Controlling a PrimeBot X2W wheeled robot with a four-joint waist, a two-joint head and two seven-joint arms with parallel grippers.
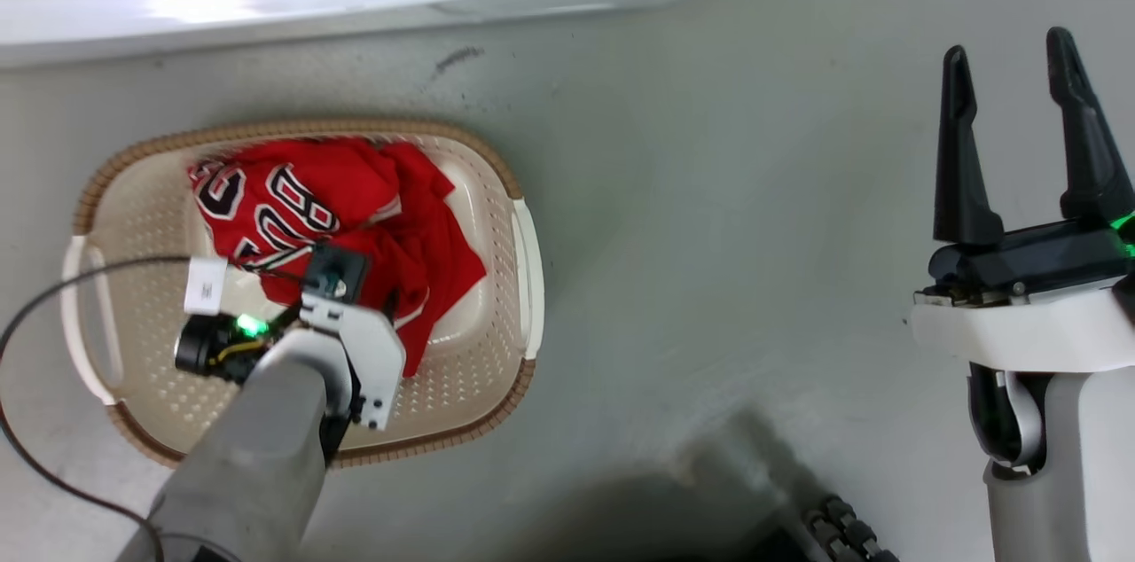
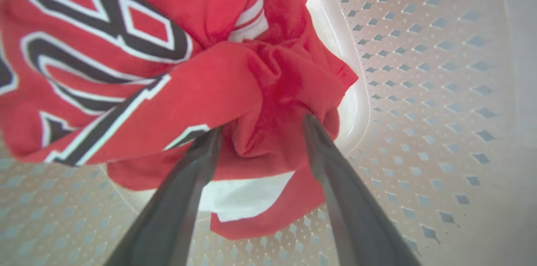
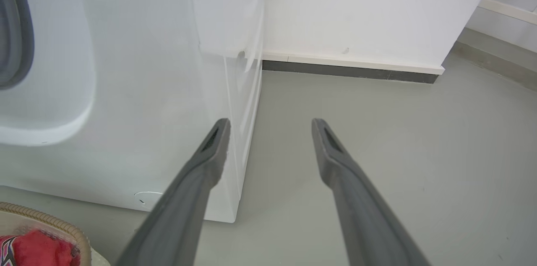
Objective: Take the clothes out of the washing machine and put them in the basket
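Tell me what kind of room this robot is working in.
Probably a laundry area: a large white front-loading washing machine stands on a grey floor, near an oval cream plastic basket holding bright red clothes.

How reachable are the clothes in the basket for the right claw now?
Probably yes: the right claw hangs open over bare floor with nothing between it and the basket, though the left claw sits among the clothes.
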